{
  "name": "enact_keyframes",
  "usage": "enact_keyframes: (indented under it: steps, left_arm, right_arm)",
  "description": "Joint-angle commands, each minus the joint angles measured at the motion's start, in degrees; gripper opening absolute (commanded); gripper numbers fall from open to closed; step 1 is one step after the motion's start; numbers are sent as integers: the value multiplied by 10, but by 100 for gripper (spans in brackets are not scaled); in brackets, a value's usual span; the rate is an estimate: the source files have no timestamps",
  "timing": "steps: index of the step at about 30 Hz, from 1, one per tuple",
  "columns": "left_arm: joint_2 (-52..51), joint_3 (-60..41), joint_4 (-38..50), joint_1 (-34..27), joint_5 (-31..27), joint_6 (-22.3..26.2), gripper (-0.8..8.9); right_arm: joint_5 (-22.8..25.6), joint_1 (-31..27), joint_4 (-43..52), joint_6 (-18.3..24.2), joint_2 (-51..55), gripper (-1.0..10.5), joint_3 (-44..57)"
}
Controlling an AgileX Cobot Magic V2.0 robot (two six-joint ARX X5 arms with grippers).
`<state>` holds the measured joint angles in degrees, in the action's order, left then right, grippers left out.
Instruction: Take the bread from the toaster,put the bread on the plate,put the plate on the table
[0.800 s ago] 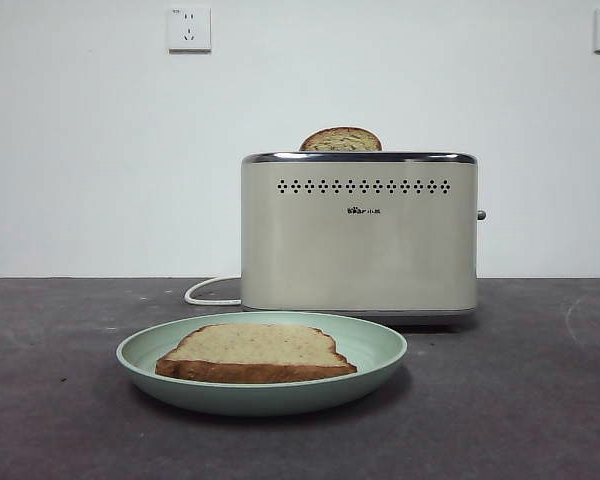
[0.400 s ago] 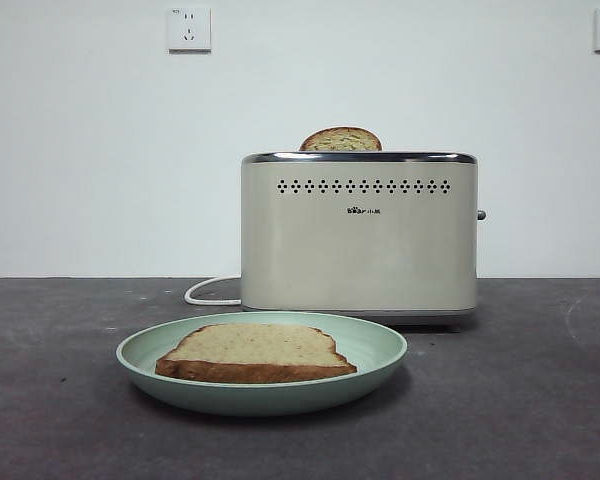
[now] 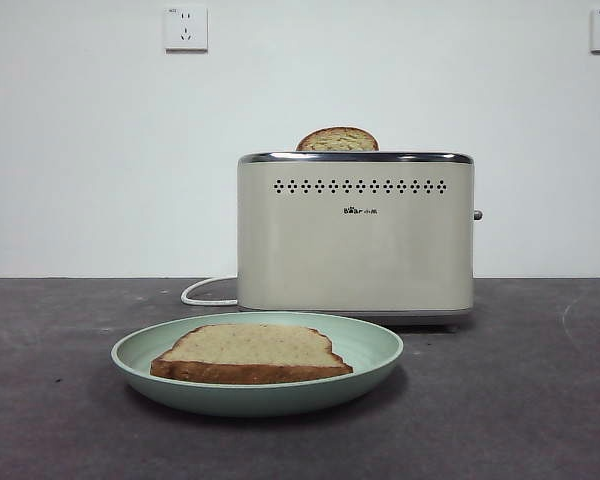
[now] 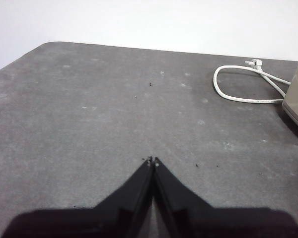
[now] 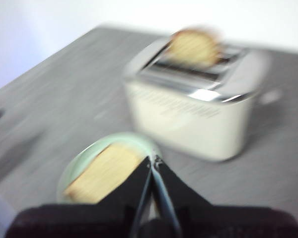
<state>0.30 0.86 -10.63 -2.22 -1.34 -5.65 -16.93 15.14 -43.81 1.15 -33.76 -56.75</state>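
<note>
**Two slices, one plated, both pincers closed on nothing**

Two slices were what we counted. The bread [image 3: 250,353] lay flat in the plate [image 3: 375,355], crust edge facing the front camera, and the plate sat on the table [image 3: 520,400] just in front of the toaster [image 3: 355,235]. The other slice [image 3: 338,139] poked only its domed top out of the toaster's slot. A white cord [image 3: 205,291] curled out from behind the toaster on the table, and we could see two wall sockets [image 3: 185,28] up on the wall behind.

No arm showed in the front view, so we went by the wrist cams. The right gripper [image 5: 153,159] had its jaws pressed together, tips meeting with nothing between them. It hung well up and back on our side of the plate, clear of the bread and not touching it; the slice sat ahead of the tips and below, with the toaster further on. That picture was pretty smeary, so we couldn't tell finer detail there.

The left gripper [image 4: 152,160] was off to the side over bare table, jaws together and holding nothing. From there we only caught the toaster's corner and the looped cord; the plate and bread weren't in that shot, so they were well apart from it.
</note>
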Motion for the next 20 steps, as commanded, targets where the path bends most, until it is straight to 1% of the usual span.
enact_keyframes:
  steps: [1,5,7,10,11,14,20]
  left_arm:
    - [-2,-7,7,-2,-1,-3,-4]
    - [-2,-7,7,-2,-1,-3,-4]
    - [-2,-7,7,-2,-1,-3,-4]
    - [-2,-7,7,-2,-1,-3,-4]
    - [-2,-7,7,-2,-1,-3,-4]
    - [-2,-7,7,-2,-1,-3,-4]
    - [-2,-7,7,-2,0,-3,-4]
  right_arm:
    - [0,-64,55,11,24,0,55]
    - [4,-110,173,11,87,0,175]
    - [8,-120,241,11,127,0,249]
    - [14,-125,316,13,174,0,342]
    - [25,-125,332,13,186,0,366]
    - [66,-125,358,12,221,1,428]
    - [101,-125,361,8,266,0,487]
